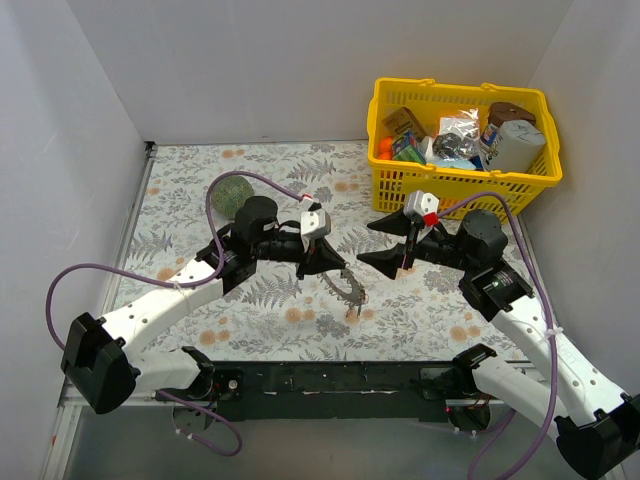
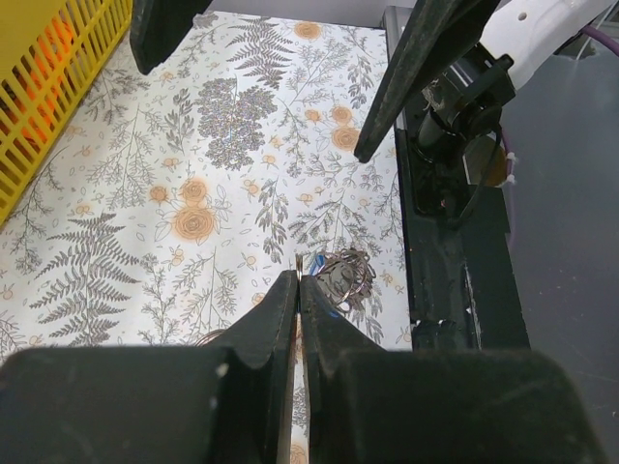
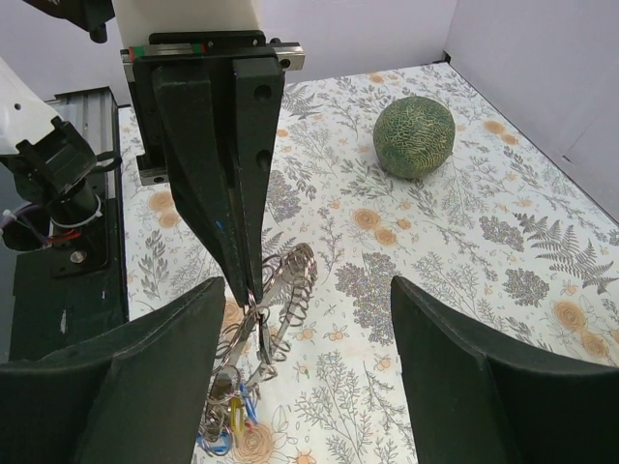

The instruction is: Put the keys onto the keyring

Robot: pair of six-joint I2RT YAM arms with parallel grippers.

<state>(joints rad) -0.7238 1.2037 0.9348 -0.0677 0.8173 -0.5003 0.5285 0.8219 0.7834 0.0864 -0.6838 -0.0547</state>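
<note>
Your left gripper (image 1: 335, 268) is pinched tight on the keyring (image 1: 347, 287), high over the floral table (image 1: 420, 312) near its centre. The keys (image 3: 230, 425) sit bunched at the ring's lower end, yellow and blue heads showing. Your right gripper (image 1: 364, 244) is spread wide just beside the ring, gripping nothing.

Green ball (image 1: 231, 192) sits far-left on the tabletop (image 1: 200, 300), which has a fern-and-flower print cover. Yellow basket (image 1: 465, 182) is in the far-right corner, against the white walls (image 1: 250, 70). It's packed: white tub (image 1: 517, 146) at its right end, clear bag (image 1: 458, 133) mid, brown box (image 1: 402, 121) and orange bits (image 1: 386, 148) at its left end. Ball and basket are well apart.
</note>
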